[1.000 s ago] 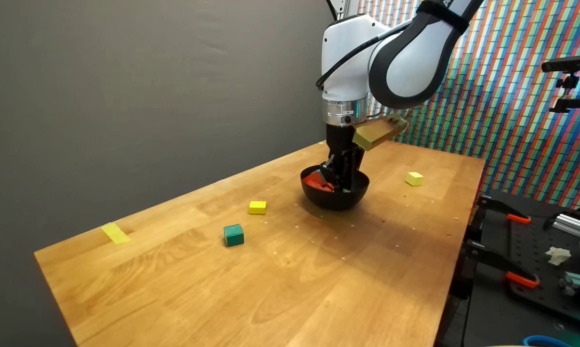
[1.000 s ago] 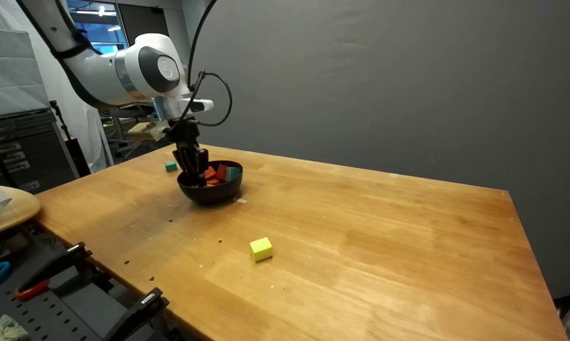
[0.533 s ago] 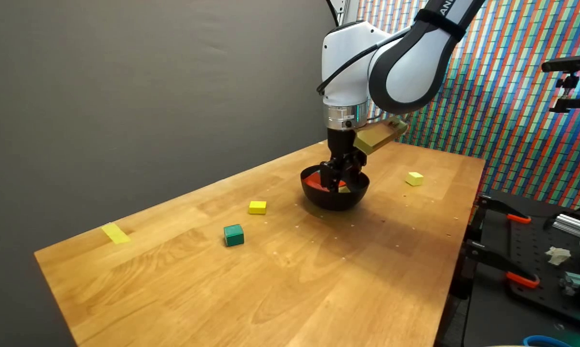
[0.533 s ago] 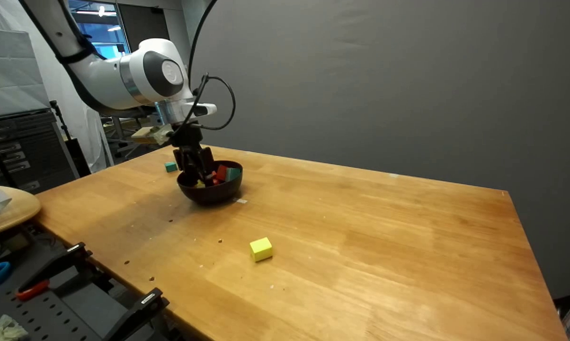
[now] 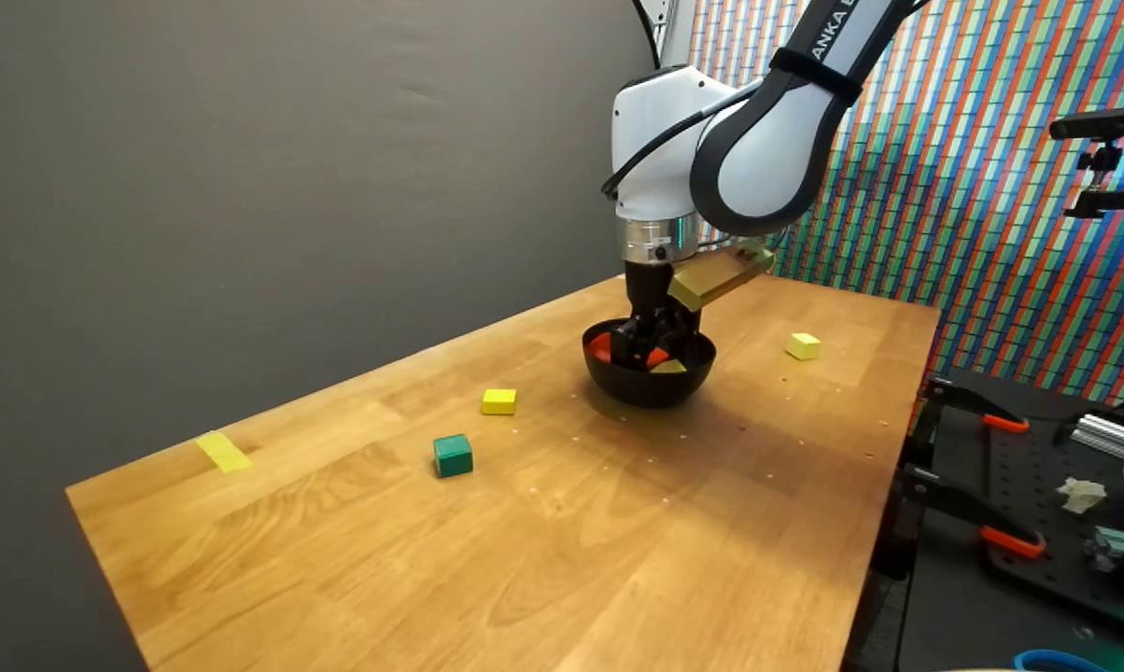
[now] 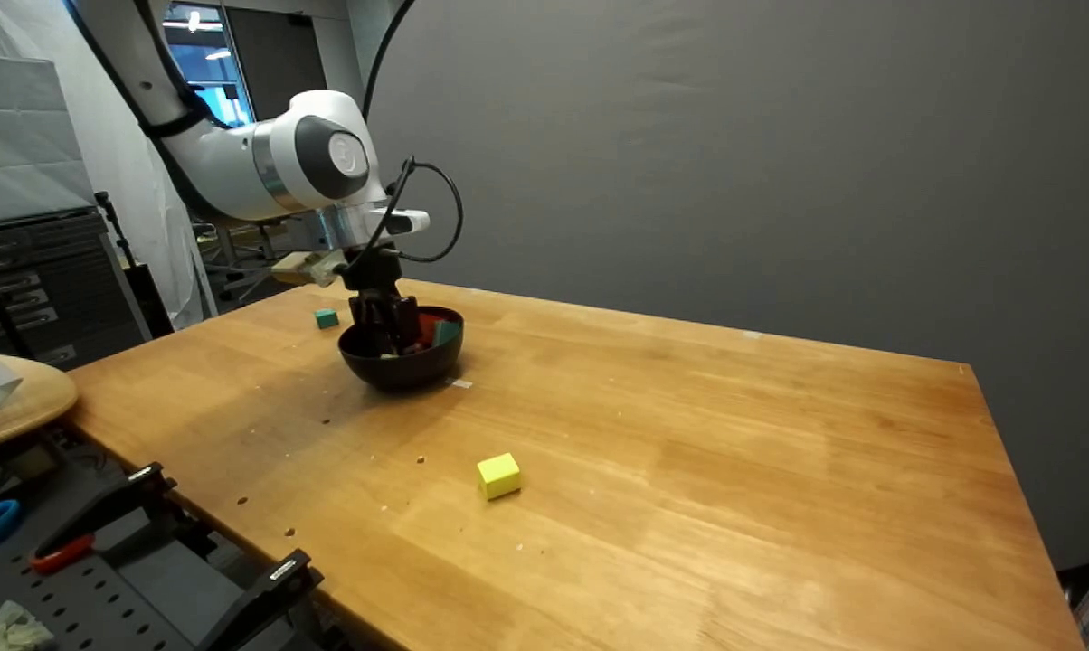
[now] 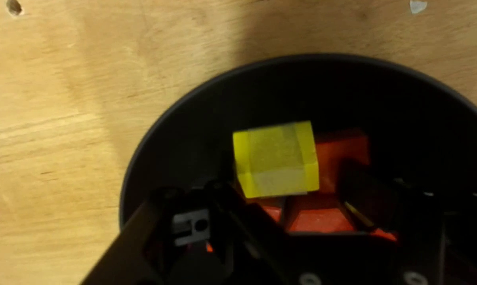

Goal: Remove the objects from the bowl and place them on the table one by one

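Some red blocks [image 7: 321,221] lie in the bowl [image 7: 302,87], partly masked by a yellow block [image 7: 278,158] there and the gripper [image 5: 655,353], whose jaws stand spread. The wrist view cuts off the bowl's lower rim; what the dark tips touch is unclear.

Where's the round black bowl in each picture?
In an exterior view: the round black bowl sits just right of centre.
In an exterior view: the bowl sits left of centre.
Wrist view: the bowl fills middle and right, running off the right edge.
Landmark all views share: red blocks inside it.
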